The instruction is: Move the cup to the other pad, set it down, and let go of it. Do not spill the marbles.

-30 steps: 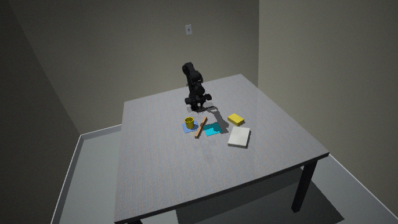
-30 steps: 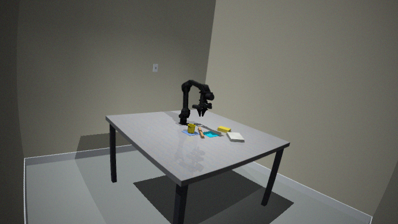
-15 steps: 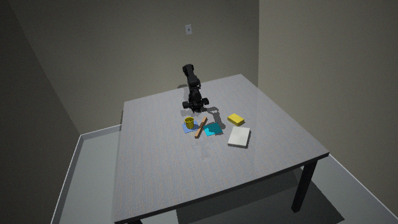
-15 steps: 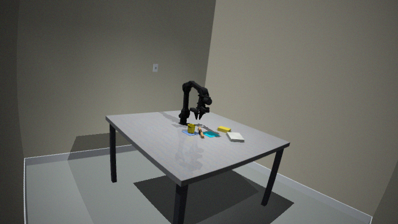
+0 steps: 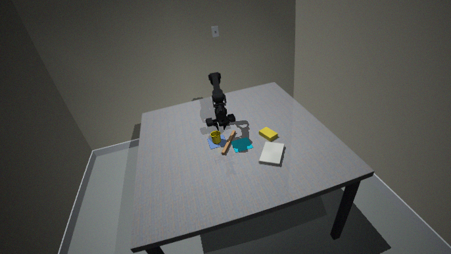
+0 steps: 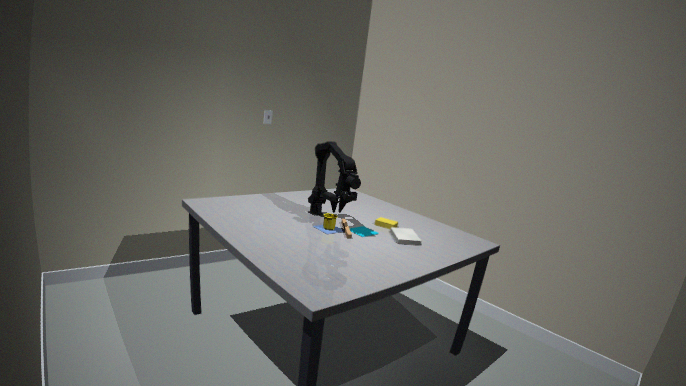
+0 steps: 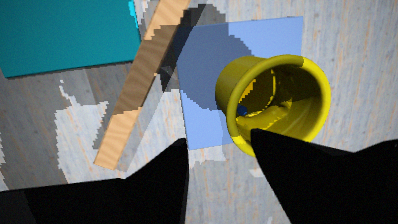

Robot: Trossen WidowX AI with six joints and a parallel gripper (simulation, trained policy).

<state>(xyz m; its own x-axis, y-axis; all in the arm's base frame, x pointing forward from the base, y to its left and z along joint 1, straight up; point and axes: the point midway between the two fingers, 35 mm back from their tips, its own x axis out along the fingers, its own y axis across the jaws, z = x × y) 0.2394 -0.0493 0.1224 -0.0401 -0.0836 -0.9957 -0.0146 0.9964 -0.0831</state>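
Yellow and upright, the cup stands on the blue pad, nearer the far edge of the table than the near edge in the top view. Inside it, the wrist view shows a small dark blue marble low against the wall; whether more lie with it, I cannot tell.

Black and jointed, the arm rises by the far edge and bends down toward the cup. Its end effector is released, fingers part-way apart and pointing down, with nothing between them. In the wrist view one fingertip overlaps the cup's rim; I cannot tell from that whether they touch.

A wooden bar lies slantwise between the blue pad and the teal pad, which carries no cup. Toward the right edge of the table in the top view lie a yellow block and, nearer the near right corner, a flat white block. Shadow falls across part of the blue pad and the middle of the bar.

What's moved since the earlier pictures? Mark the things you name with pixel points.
The arm's hand (image 5: 221,129) (image 6: 337,211) (image 7: 218,141) has come down and across toward the yellow cup (image 5: 215,137) (image 6: 329,222) (image 7: 280,102). It's open, so nothing was taken hold of or let go. The cup stayed on the blue pad (image 5: 213,145) (image 6: 325,230) (image 7: 202,135); the wooden bar, teal pad, sponge-like yellow block and white slab haven't visibly moved.
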